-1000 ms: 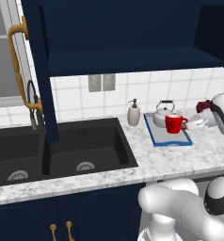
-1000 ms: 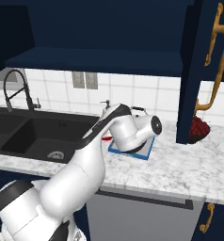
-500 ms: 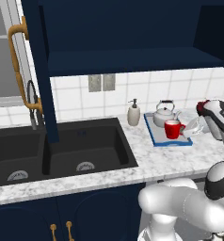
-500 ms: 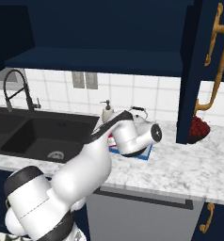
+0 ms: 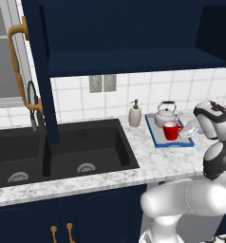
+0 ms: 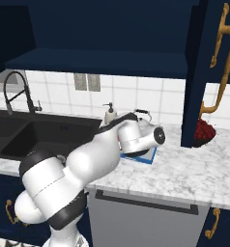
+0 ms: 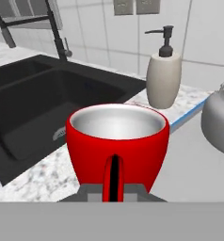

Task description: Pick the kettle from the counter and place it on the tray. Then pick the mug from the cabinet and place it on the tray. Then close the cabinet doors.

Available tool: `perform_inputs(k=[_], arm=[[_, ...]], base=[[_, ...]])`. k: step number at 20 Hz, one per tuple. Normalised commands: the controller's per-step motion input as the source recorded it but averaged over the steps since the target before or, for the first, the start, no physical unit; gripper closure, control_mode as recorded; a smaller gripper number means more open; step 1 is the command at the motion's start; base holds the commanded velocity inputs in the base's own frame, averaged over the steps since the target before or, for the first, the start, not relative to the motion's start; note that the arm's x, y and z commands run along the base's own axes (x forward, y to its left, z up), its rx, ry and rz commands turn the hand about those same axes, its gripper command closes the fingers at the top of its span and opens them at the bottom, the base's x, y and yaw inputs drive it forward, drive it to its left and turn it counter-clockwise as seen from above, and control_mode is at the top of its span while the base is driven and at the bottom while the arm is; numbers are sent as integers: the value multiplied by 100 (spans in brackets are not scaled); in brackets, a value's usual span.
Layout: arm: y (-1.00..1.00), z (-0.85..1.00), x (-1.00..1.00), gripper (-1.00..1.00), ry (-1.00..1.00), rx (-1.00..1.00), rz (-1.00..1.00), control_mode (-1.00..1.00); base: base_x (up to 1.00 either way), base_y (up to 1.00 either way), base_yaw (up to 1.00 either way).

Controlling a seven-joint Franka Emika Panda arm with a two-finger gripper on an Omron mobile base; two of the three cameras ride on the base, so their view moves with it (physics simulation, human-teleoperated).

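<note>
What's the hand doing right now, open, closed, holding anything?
Hand: closed on the red mug's handle, holding the mug over the tray beside the kettle.

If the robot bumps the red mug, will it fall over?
Probably not easily. The mug looks squat with a wide mouth, so it should stay upright on the flat tray. Its glossy side might slip a little. It stands close to the kettle, so a hard push could knock it against that.
</note>
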Motion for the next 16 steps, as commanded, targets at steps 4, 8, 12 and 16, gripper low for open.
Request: perform_inputs(k=[4, 8, 12, 16], arm=[[-25, -27, 36, 100, 0, 0, 0, -100], [-27, -29, 25, 100, 0, 0, 2, -100], [-24, -24, 22, 100, 0, 0, 3, -100], [-14, -12, 25, 100, 0, 0, 4, -100]], base=[[0, 0, 0], [0, 0, 0], [0, 0, 0], [0, 0, 0]])
